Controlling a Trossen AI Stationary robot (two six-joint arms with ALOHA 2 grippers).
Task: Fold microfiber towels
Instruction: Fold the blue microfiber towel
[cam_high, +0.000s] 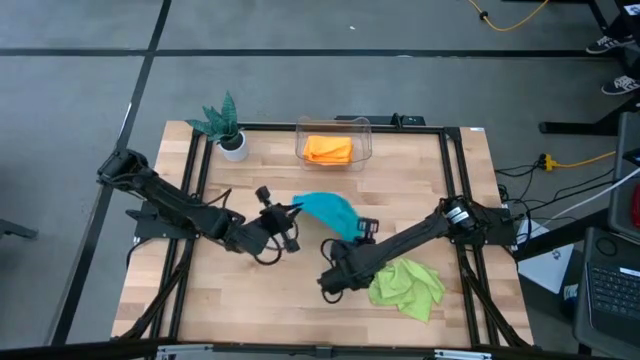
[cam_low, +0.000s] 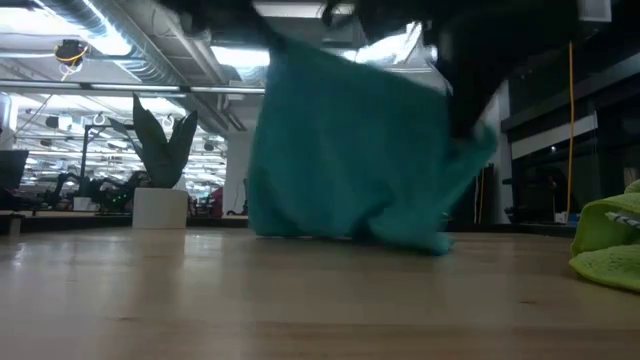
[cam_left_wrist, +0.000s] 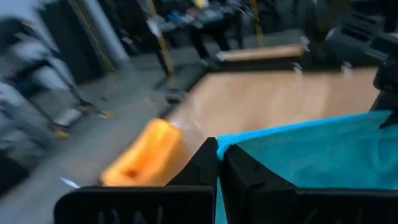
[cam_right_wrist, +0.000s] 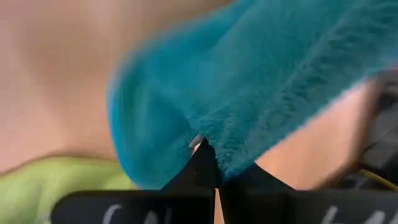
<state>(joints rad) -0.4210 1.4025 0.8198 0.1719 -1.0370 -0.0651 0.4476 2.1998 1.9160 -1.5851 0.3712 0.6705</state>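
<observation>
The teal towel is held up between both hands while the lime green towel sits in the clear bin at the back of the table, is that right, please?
Not quite: the clear bin holds orange towels, as the high view shows. The lime green towel lies crumpled on the table's front right. The teal towel is indeed held by the left hand and right hand.

No text, label, brand, number or sign can be read in any view. Pale marks show on the dark bar at the edge of both wrist views, too blurred to make out.
</observation>
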